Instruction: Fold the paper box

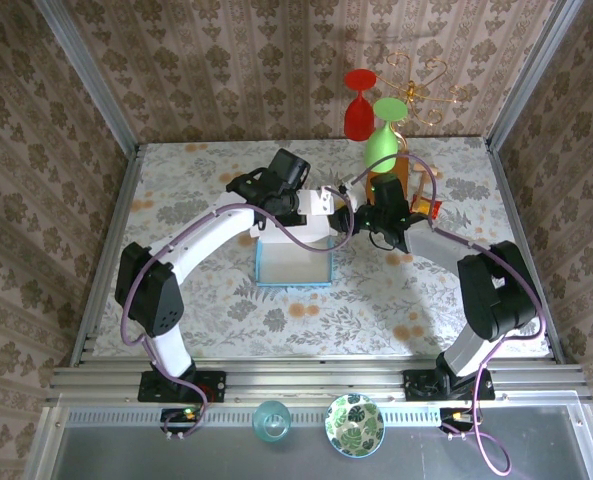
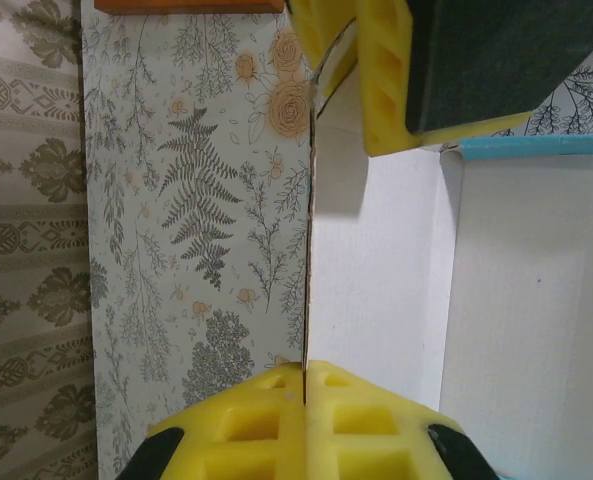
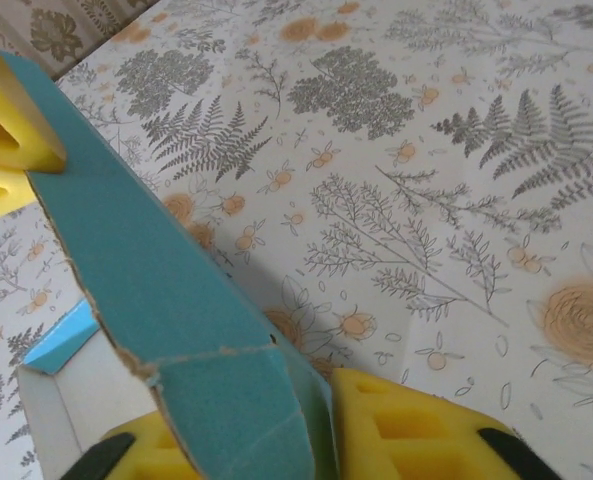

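Top external view has the paper box (image 1: 294, 268) at the middle of the frame, standing on the flower-patterned table (image 1: 196, 300) as a shallow open tray with a sky-blue rim and a pale inside. One white flap rises from its upper edge. Left wrist view shows that flap edge-on as a thin vertical line, and the left gripper (image 2: 304, 395) has its two yellow pads pressed together on it with no gap showing. From the right of the frame the right gripper (image 3: 266, 445) takes the same flap: in the right wrist view a blue, rough-edged strip of card runs between its yellow fingers (image 3: 416, 430), which sit close against it on both sides. Seen from above, the two grippers are just beside each other over the box's upper edge. Further up the frame stand a brown-orange block (image 1: 408, 172), a green goblet shape (image 1: 382, 145) and a red goblet shape (image 1: 359, 105). Along the bottom edge lie a leaf-patterned bowl (image 1: 354, 424) and a small glass bowl (image 1: 272, 420)
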